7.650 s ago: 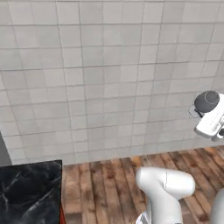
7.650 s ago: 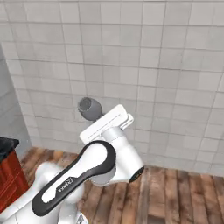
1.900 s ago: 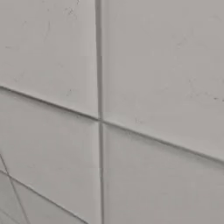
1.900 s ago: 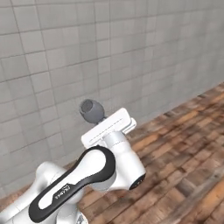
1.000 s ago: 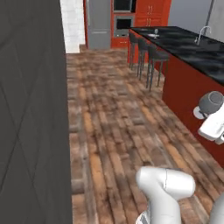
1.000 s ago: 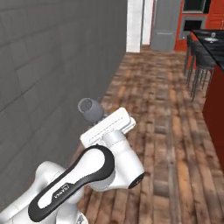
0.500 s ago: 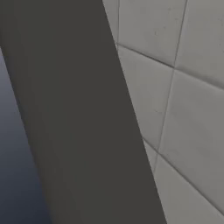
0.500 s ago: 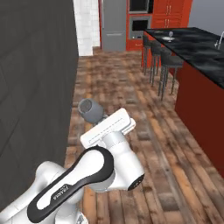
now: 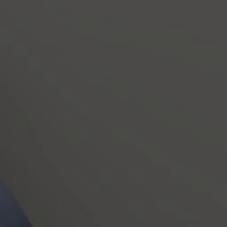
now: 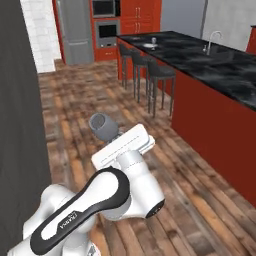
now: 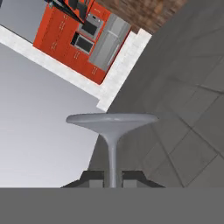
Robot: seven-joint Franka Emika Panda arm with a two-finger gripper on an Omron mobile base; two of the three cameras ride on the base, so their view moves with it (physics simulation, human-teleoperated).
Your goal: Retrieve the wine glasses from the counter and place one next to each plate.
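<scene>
My gripper (image 11: 112, 178) is shut on the stem of a wine glass (image 11: 112, 120), whose round flat foot spreads out just beyond the fingertips (image 11: 92, 176) in the hand view. In the right base view the same wine glass (image 10: 102, 125) pokes out past my white hand (image 10: 123, 145), its rounded grey bowl pointing up and to the left, high over the wooden floor. The second wine glass and the plates are out of view.
A black-topped island (image 10: 215, 67) with plain red sides runs along the right, with a faucet (image 10: 209, 41) and dark stools (image 10: 159, 75) beside it. A dark grey wall (image 10: 20, 125) stands close on the left. Red cabinets with ovens (image 10: 107, 30) are at the far end.
The base has turned, so the right base view swung from the tiled wall to the kitchen and island. The wine glass stays held in the gripper throughout.
</scene>
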